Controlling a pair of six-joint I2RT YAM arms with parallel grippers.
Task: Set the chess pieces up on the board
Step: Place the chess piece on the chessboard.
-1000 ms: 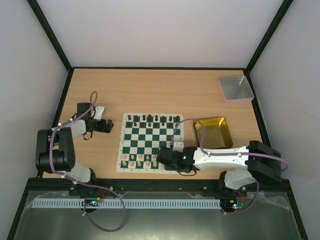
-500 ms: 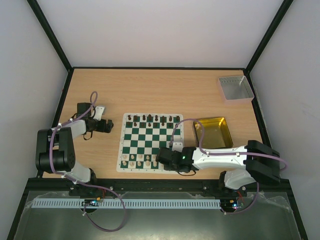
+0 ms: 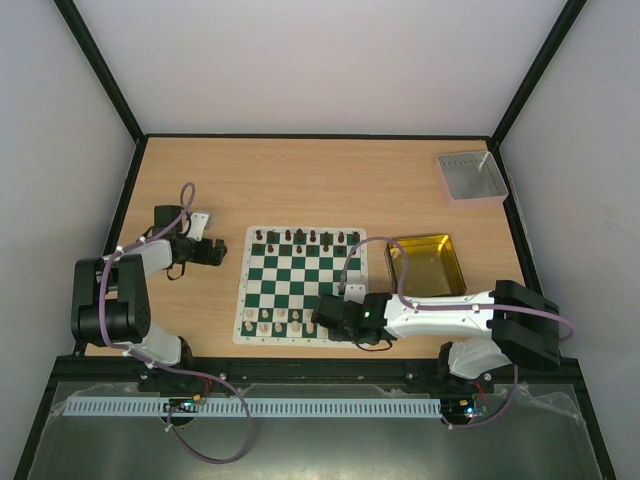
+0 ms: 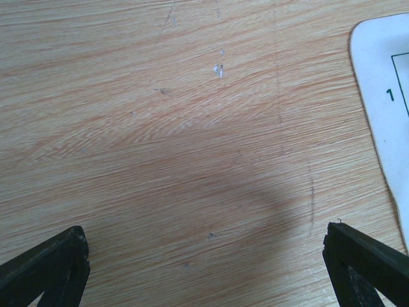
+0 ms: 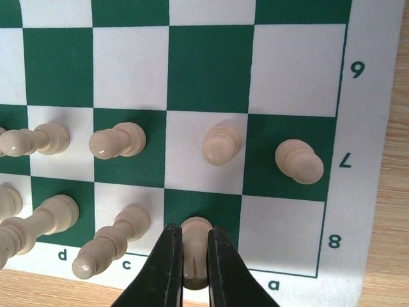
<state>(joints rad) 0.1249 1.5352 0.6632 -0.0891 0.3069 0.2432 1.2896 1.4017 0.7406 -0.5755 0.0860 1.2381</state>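
Right gripper (image 5: 194, 238) is pinched on a cream piece (image 5: 195, 256), fingers pressed to both of its sides. The piece sits on a green square in the last row of the board (image 3: 305, 285), one square in from the corner marked a and 8. The square beside it at the corner is bare.

In the right wrist view, two cream pawns (image 5: 222, 144) stand on the row marked 7 just ahead of the held piece. More cream pieces (image 5: 110, 246) fill the squares to the left, over letters c and d.

In the top view the right arm reaches low over the near edge of the board. Dark pieces (image 3: 305, 237) line the far edge, and the middle rows are bare.

Left gripper (image 4: 204, 233) is spread wide and holds nothing. It hovers over the wooden table (image 4: 160, 141) just left of the board, whose white corner shows at the right edge of the left wrist view.

Gold tin (image 3: 425, 265) lies right of the board. Grey tray (image 3: 470, 177) sits in the far right corner
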